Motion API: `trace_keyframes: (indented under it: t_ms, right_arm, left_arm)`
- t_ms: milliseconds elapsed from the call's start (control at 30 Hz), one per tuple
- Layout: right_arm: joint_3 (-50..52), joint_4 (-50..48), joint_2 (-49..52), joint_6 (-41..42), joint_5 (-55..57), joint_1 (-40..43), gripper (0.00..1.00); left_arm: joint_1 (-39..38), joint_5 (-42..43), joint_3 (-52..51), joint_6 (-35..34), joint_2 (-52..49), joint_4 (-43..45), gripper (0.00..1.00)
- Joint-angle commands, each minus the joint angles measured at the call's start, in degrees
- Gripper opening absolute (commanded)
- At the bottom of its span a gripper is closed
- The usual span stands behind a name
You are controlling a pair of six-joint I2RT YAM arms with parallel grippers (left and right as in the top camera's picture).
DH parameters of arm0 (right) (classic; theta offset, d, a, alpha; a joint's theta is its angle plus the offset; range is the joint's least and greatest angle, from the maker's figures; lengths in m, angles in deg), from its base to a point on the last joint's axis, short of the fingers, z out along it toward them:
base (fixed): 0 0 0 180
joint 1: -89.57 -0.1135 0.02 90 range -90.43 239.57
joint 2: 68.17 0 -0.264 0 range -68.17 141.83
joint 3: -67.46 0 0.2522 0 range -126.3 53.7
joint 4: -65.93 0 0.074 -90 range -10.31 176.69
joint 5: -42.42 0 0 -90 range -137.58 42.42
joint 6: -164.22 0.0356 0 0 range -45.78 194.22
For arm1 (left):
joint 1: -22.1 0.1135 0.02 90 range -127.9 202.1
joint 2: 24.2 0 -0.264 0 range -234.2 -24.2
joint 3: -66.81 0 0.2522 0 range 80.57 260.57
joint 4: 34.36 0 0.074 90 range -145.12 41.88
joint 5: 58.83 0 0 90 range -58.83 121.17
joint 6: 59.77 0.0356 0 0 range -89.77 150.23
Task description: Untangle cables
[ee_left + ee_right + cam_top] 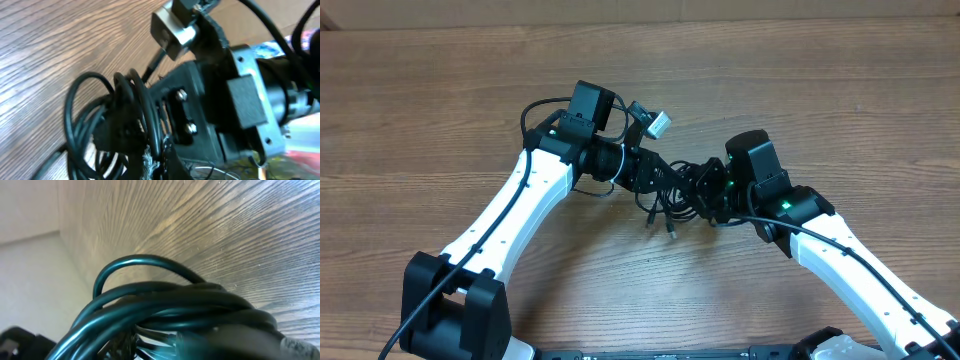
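Note:
The cables (672, 205) are a small black tangle at the table's middle, between my two grippers, with loose ends trailing toward the front. My left gripper (654, 180) reaches in from the left and looks shut on cords in the tangle; in the left wrist view (160, 167) its dark jaws pinch cords with a frayed white bit. My right gripper (713, 196) reaches in from the right, part open at the bundle. Cable loops (80, 112) wrap round its fingers. The cables (165, 300) fill the right wrist view and hide the jaws. A silver camera sits on the left wrist.
The wooden table (440, 110) stretches to the left, back and right. The arm bases stand at the front edge.

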Motion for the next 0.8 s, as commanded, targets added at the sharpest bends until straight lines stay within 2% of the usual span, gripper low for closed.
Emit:
trace_keyframes:
  t_ms: [0,300,467,533,667,767]
  right_arm:
    - [-0.68,-3.37,-0.17,4.24,5.53,0.28,0.25]
    - [-0.68,-7.50,-0.20,7.19,6.21,0.28,0.20]
    - [-0.68,-4.13,-0.20,7.17,15.58,0.28,0.21]
    - [-0.68,-2.25,-0.20,7.17,19.23,0.28,0.24]
    - [-0.68,0.11,-0.20,6.91,23.08,0.28,0.23]
    - [-0.68,0.04,-0.20,6.73,24.33,0.28,0.22]
  left_arm:
    - [-1.20,12.39,0.11,-0.39,0.31,-0.85,0.04]
    - [-1.20,15.02,0.11,-1.90,0.33,-1.36,0.04]
    - [-1.18,14.40,0.11,-1.79,0.31,-2.69,0.04]
    - [-1.18,12.13,0.11,-1.16,0.31,-3.50,0.04]
    - [-1.18,1.49,0.11,-1.14,0.33,-7.63,0.04]
    - [-1.18,1.33,0.11,1.90,0.33,-10.29,0.04]
